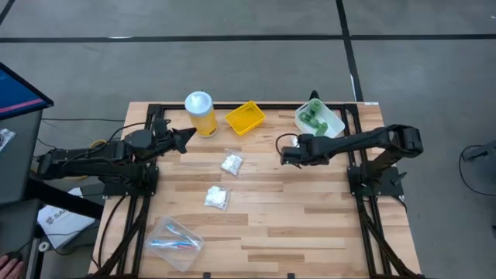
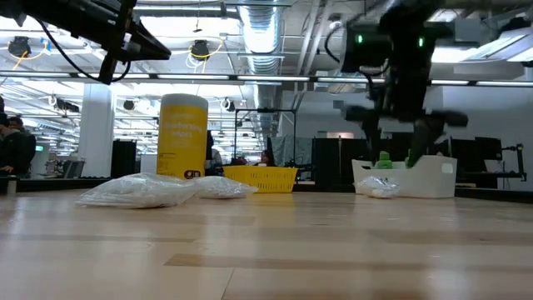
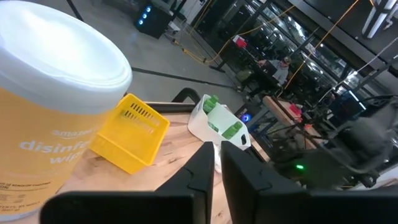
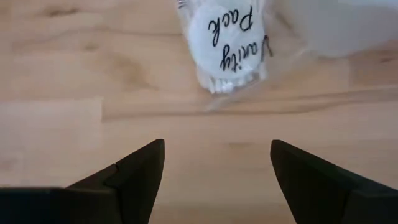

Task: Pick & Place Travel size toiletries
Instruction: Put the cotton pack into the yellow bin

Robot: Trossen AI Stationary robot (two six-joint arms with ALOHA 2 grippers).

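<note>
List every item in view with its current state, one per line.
Left gripper: shut, empty, beside the jar.
Right gripper: open, empty, above the table.
Jar: upright, lid on.
Yellow tray: empty.
White bin: holds green bottles.
Three packets: flat on the table.
Toothbrush box: open, near the front edge.

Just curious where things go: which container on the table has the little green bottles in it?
The white bin at the back right corner. The yellow tray shows none, and the clear box at the front left holds toothbrushes.
</note>
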